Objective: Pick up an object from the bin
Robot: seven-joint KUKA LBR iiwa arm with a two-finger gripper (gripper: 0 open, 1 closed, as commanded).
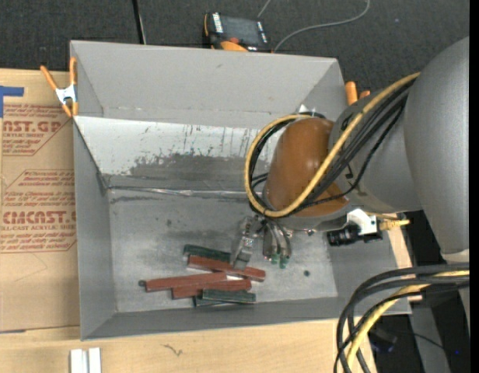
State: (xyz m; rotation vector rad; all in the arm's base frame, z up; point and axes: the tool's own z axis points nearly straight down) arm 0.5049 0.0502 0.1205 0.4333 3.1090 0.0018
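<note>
On the bin [146, 208] floor, pincer [263, 249] spread apart, empty, red-brown and green sticks [199, 284] heaped just lower left.

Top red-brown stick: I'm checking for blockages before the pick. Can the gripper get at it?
Probably yes: the gripper hangs close beside one end of the stick, and nothing lies on top of it.

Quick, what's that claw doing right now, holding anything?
The gripper is open, holding nothing, low over the right end of the heap of red-brown and green sticks.
</note>
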